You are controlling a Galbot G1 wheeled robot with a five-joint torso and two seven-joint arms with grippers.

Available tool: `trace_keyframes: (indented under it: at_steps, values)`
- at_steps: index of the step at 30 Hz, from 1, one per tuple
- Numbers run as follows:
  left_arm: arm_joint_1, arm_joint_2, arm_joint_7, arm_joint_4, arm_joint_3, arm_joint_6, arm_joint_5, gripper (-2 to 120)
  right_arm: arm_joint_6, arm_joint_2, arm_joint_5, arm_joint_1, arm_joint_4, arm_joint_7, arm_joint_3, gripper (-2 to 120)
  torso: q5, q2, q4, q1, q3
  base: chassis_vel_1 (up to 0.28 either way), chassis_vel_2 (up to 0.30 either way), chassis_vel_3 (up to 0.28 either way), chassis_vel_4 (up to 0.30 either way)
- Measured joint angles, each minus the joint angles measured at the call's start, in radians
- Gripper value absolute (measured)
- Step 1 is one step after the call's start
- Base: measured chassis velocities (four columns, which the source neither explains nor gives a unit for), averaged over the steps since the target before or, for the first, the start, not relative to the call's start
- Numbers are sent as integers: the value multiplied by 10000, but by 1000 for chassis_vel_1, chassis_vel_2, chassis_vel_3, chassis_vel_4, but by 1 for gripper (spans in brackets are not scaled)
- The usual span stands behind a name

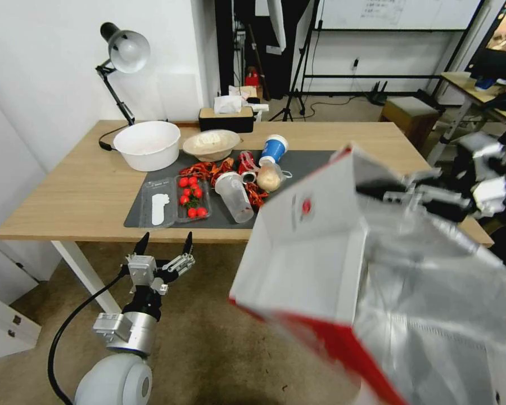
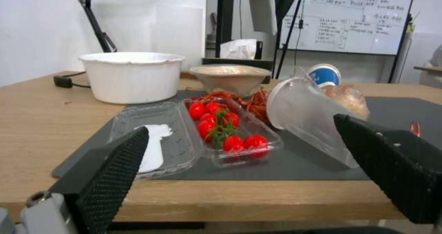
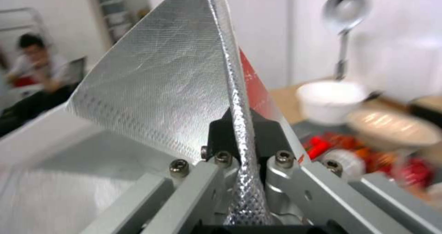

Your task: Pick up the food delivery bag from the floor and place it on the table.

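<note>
Foil-lined food delivery bag [image 1: 343,270] swings up lower right, airborne, its rim pinched in the right tool [image 1: 396,194]. Left tool [image 1: 164,247] hangs spread wide, lower left. Carry it high over the cups, probably toward the tabletop [image 1: 56,191] edge's bare right end.

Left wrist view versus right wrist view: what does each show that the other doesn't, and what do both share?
Left wrist alone: the open left tool short of the table edge, a clear tomato box, a tipped plastic cup and a whiteboard.
Right wrist alone: the right tool shut on the food delivery bag foil rim.
Both: the white tub and the tan bowl.
</note>
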Motion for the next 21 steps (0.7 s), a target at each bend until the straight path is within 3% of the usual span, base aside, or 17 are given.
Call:
trace_keyframes:
  at_steps: [4, 11, 12, 16, 21]
  values:
    - [6, 7, 8, 1, 3, -13, 6, 100, 371, 131, 458, 581, 7, 1190, 3, 0, -1, -4, 0, -2, -2, 0, 0, 0, 0]
    - [38, -5, 36, -1, 15, -57, 25, 100, 1106, 575, 830, 1593, 67, 4799, -42, 0, 0, -11, -1, -6, -5, 0, 0, 0, 0]
    - [38, -5, 36, -1, 15, -57, 25, 100, 1106, 575, 830, 1593, 67, 4799, -42, 0, 0, -11, -1, -6, -5, 0, 0, 0, 0]
    - [74, -21, 57, -26, 28, -69, 59, 100, 1221, 946, 678, 1948, 158, 6759, -55, 0, 0, -12, -1, -7, -7, 0, 0, 0, 0]
    - [109, -25, 72, -41, 37, -91, 82, 100, 1223, 1144, 570, 2049, 253, 8276, -176, 0, 0, -14, -1, -8, -8, 0, 0, 0, 0]
